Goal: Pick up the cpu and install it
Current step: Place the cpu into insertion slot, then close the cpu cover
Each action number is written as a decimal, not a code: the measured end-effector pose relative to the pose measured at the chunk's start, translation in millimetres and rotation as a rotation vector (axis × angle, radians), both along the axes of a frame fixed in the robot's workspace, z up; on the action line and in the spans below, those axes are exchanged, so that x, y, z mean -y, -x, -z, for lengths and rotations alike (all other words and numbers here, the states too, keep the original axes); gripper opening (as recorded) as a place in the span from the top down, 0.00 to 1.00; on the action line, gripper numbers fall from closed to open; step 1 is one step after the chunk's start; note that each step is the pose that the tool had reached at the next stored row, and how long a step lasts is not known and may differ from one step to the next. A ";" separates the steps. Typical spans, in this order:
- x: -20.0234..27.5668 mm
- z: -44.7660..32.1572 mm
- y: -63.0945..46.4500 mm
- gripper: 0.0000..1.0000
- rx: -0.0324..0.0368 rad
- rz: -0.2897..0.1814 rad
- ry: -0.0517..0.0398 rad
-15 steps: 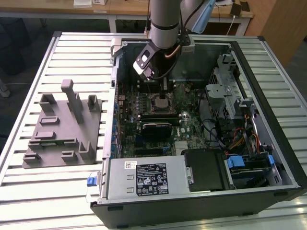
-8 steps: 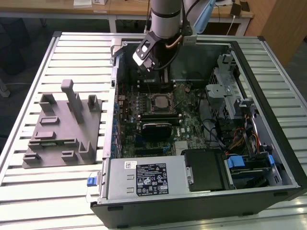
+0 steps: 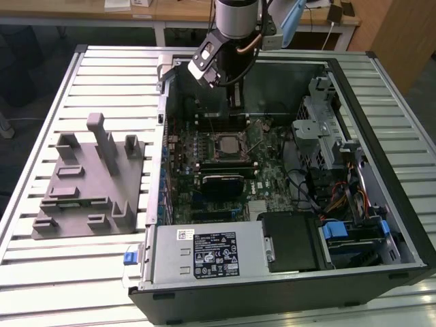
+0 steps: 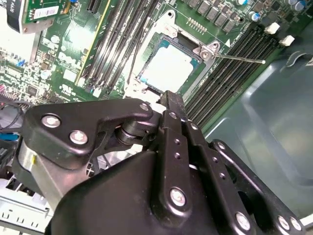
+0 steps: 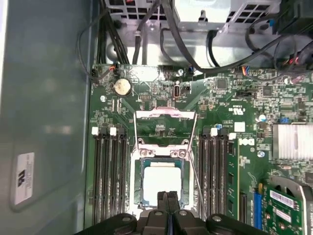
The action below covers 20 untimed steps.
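The worktop (image 3: 41, 286) is pale ribbed metal slats, evenly lit with soft glints. Behind the worktop stands a light wooden desk (image 3: 177, 9) on white legs, and a brown wooden panel (image 3: 402, 41) rises near its corner on the exterior view's right. Dark floor (image 3: 30, 116) lies off its other side

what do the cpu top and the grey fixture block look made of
The cpu top looks like bare metal: pale silver, bright under the light. The grey fixture block looks like matte plastic: even grey, no glints, though painted material cannot be ruled out.
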State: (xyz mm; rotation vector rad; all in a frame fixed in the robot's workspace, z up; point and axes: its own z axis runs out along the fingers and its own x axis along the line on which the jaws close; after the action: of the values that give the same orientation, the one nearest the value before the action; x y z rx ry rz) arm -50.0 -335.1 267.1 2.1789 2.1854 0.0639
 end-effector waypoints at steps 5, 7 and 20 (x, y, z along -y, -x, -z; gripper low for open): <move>0.0 -0.1 0.0 0.89 0.0006 0.000 -0.0001; 0.0 -0.1 0.0 0.89 0.0005 0.000 -0.0001; 0.0 -0.1 -9.8 0.89 0.0006 0.000 -0.0001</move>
State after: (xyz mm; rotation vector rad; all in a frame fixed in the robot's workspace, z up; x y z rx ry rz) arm -40.3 -335.1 267.2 2.1787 2.1852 0.0646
